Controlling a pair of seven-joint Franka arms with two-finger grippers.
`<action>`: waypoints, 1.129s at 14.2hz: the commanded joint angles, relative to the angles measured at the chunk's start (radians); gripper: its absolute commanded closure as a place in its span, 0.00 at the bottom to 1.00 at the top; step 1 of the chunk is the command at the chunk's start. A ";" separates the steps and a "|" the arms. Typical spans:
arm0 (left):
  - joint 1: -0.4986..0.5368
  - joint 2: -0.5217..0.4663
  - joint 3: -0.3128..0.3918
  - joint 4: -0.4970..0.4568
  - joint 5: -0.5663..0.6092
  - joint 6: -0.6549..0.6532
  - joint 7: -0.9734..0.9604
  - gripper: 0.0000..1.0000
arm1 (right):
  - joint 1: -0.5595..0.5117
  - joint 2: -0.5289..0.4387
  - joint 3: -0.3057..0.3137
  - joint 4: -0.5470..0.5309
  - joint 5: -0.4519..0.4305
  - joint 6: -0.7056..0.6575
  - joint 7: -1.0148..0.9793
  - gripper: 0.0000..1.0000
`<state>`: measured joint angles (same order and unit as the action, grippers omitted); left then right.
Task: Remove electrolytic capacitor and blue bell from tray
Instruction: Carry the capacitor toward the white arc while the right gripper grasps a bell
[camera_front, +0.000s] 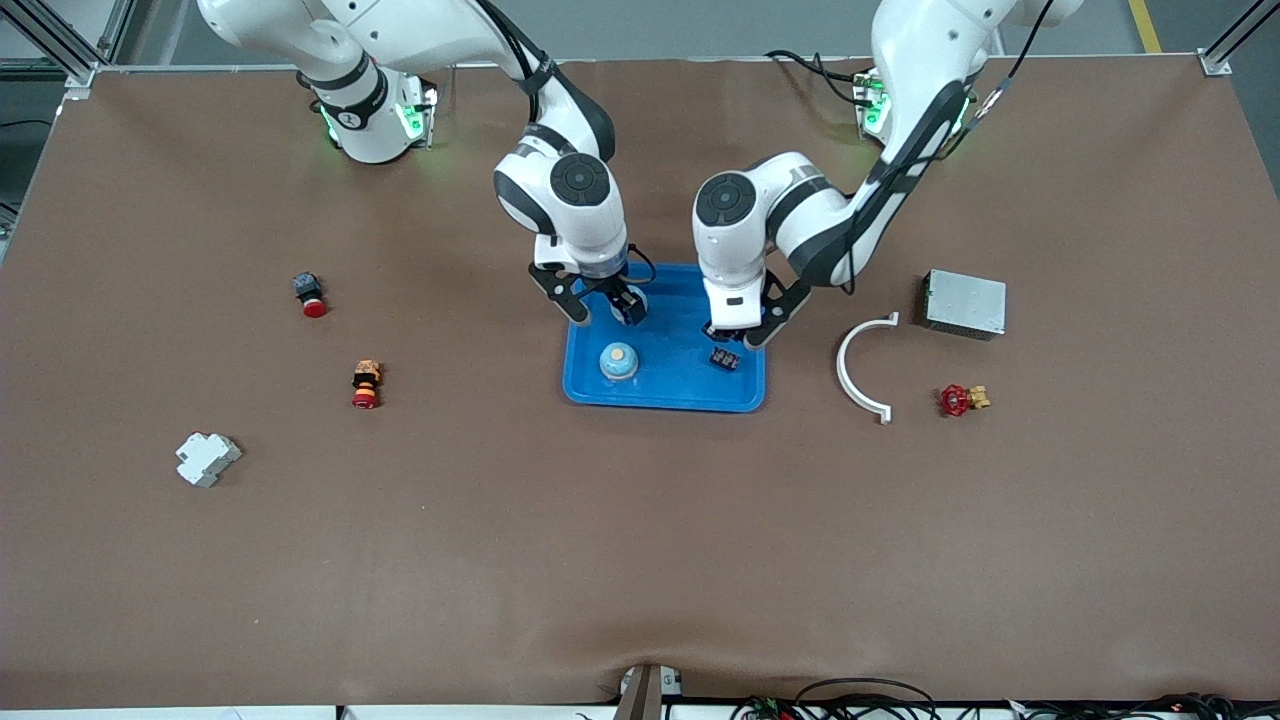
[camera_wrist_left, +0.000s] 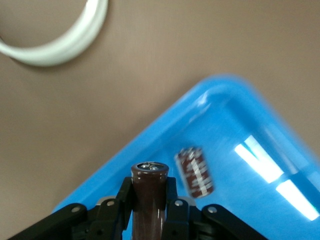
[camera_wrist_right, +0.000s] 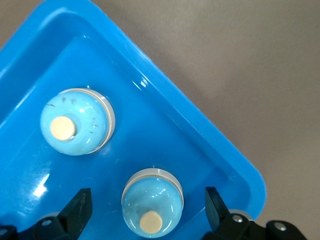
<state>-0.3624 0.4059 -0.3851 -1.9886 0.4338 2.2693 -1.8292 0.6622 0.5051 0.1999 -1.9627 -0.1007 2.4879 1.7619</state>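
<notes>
A blue tray (camera_front: 690, 395) lies mid-table. My right gripper (camera_front: 605, 308) is open over the tray's end toward the right arm. In the right wrist view its fingers (camera_wrist_right: 77, 210) stand apart on either side of a light blue bell (camera_wrist_right: 152, 201) that sits in the tray without touching them. A second bell (camera_front: 619, 362) sits nearer the front camera and also shows in the right wrist view (camera_wrist_right: 77, 121). My left gripper (camera_front: 735, 335) is shut on a dark brown capacitor (camera_wrist_left: 148, 175), held upright over the tray. Another capacitor (camera_wrist_left: 195, 171) lies in the tray (camera_front: 725, 358).
A white curved strip (camera_front: 862, 365), a grey metal box (camera_front: 965, 303) and a red valve (camera_front: 958, 400) lie toward the left arm's end. Two red-capped buttons (camera_front: 310, 295) (camera_front: 366, 384) and a white block (camera_front: 207, 458) lie toward the right arm's end.
</notes>
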 joint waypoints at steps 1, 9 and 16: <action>0.057 -0.093 -0.003 0.002 0.007 -0.077 0.048 1.00 | 0.025 0.030 -0.014 0.024 -0.025 0.008 0.044 0.00; 0.345 -0.136 0.000 -0.036 -0.059 -0.142 0.248 1.00 | 0.053 0.062 -0.017 0.031 -0.027 0.036 0.080 0.00; 0.439 -0.027 0.003 -0.074 -0.023 -0.091 0.246 1.00 | 0.063 0.078 -0.019 0.050 -0.031 0.037 0.082 0.00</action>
<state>0.0464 0.3721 -0.3747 -2.0447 0.3948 2.1480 -1.5833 0.7046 0.5616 0.1930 -1.9438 -0.1025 2.5219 1.8123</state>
